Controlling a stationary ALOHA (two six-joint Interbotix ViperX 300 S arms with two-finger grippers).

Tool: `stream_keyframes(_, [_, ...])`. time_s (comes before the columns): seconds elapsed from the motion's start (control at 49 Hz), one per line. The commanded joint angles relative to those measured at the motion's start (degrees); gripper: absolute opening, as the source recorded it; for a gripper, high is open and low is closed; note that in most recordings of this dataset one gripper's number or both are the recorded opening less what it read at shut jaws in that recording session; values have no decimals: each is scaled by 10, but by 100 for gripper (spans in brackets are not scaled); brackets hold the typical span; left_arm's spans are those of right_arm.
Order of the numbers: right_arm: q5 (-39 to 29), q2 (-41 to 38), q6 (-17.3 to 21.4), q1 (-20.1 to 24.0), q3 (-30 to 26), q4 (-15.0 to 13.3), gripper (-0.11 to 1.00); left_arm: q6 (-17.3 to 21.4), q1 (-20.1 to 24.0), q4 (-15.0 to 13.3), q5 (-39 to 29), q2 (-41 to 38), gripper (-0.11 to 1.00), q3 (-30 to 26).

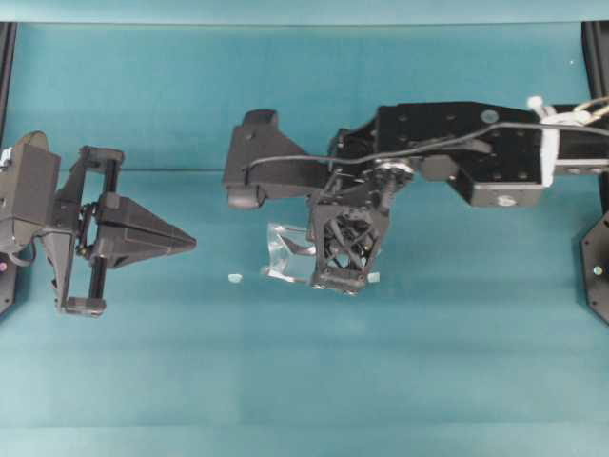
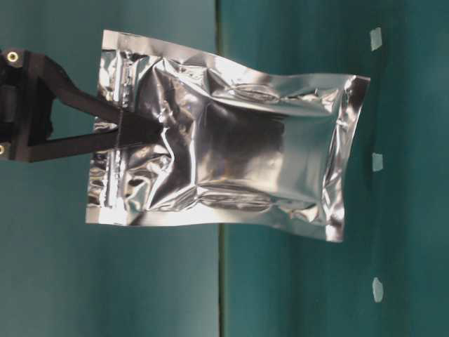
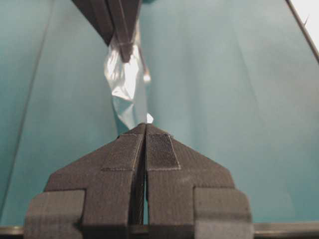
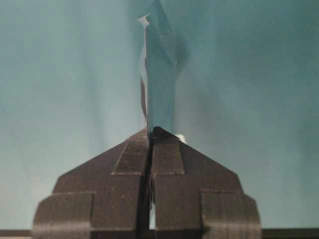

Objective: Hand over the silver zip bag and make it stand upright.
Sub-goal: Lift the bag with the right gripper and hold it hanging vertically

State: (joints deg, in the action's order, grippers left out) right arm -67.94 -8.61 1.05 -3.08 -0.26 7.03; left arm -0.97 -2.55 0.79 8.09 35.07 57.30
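Observation:
My right gripper (image 1: 335, 276) reaches into the middle of the table and is shut on the silver zip bag (image 1: 285, 249). In the table-level view the right gripper (image 2: 144, 130) pinches the zip end, and the crinkled foil bag (image 2: 238, 140) extends away from the fingers, clear of other things. In the right wrist view the bag (image 4: 159, 74) stands edge-on out of the closed right gripper (image 4: 150, 130). My left gripper (image 1: 188, 245) is shut and empty at the left, pointing at the bag with a gap between them. The left wrist view shows the left gripper (image 3: 145, 127) with the bag (image 3: 127, 84) ahead.
A tiny white pellet (image 1: 235, 277) lies on the teal table between the two grippers. Another small white bit (image 1: 374, 277) lies just right of the right gripper. The right arm's body (image 1: 457, 152) spans the upper right.

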Motion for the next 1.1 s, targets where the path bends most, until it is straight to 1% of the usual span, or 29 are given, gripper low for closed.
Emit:
stream_keyframes(0.0, [-7, 1, -20, 2, -18, -4, 1, 1, -3, 2, 2, 4, -6, -5])
stream_keyframes(0.143, [-11, -12, -40, 3, -24, -14, 1, 1, -3, 2, 3, 3, -6, -5])
stream_keyframes(0.225, [-11, -17, -51, 4, -26, -27, 1, 1, -3, 2, 2, 4, -6, -5])
stream_keyframes(0.327, [-11, -19, -62, 4, -28, -50, 1, 1, -3, 2, 2, 4, -6, -4])
stream_keyframes(0.429, [-10, -20, -68, 4, -29, -62, 1, 1, -3, 2, -6, 11, -6, -1])
stream_keyframes(0.654, [-4, -24, -72, 5, -29, -64, 1, 0, -3, 2, -44, 45, -6, 11])
stream_keyframes(0.919, [-1, -34, -73, 15, -38, -64, 1, 0, 1, 2, -78, 110, -6, 37])
stream_keyframes(1.083, [-1, -40, -73, 19, -40, -65, 1, -14, 4, 2, -82, 125, -6, 46])
